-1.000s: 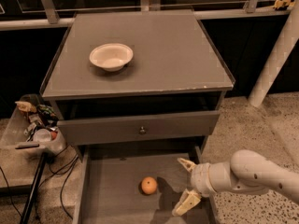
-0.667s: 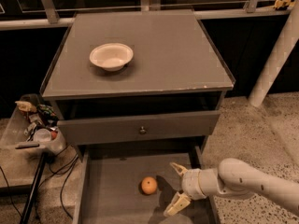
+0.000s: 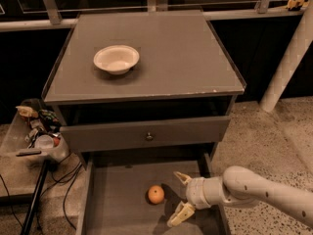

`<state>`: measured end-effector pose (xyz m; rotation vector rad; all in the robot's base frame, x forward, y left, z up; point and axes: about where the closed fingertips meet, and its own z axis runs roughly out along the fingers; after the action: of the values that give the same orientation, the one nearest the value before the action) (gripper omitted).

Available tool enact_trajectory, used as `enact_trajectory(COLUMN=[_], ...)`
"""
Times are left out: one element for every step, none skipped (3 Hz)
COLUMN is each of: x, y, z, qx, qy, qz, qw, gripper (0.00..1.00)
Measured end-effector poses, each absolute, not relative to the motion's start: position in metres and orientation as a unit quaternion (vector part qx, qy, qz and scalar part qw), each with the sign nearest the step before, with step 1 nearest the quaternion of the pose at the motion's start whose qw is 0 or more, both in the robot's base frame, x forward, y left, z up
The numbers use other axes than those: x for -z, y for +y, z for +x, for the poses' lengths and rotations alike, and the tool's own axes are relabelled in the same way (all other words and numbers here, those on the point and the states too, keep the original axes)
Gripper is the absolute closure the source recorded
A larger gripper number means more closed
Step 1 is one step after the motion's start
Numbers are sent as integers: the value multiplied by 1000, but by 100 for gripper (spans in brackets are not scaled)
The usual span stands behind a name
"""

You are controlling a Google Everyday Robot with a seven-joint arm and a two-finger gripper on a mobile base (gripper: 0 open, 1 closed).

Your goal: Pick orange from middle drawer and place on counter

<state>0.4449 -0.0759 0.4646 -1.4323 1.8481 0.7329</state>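
Matt grey painted cabinet surface [image 3: 186, 58], chipped pale at one front corner, bears a smooth white bowl [image 3: 116, 58]. Small shiny metal knob [image 3: 149, 136]. Matt dark-grey drawer [image 3: 117, 204] holds a dull-skinned round orange [image 3: 156, 194] beside the smooth, cream, plastic-looking hand [image 3: 180, 196], fingers apart.

From my seat I lose the near end of the middle drawer [image 3: 117, 204] below the bottom edge, so I can't see its front. The gripper [image 3: 179, 196] sits inside it just right of the orange [image 3: 156, 194], fingers spread, and it covers part of the drawer's right wall. The arm [image 3: 259, 192] runs out past the right edge. The clutter [image 3: 39, 131] at far left is too muddled to name, possibly small tools. The recess [image 3: 146, 110] under the counter [image 3: 161, 43] is too dark to read.
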Motion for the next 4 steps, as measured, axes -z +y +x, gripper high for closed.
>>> enact_trajectory(x=[-445,-431,-416,-399], y=[-58,-50,-47,-44], z=[456,465,475,478], qx=[-299,-307,-308,-308], qy=[706,704,702,703], qz=[-545,-538,-531,-525], qw=[339,348,362,367], gripper=[0,0,0,0])
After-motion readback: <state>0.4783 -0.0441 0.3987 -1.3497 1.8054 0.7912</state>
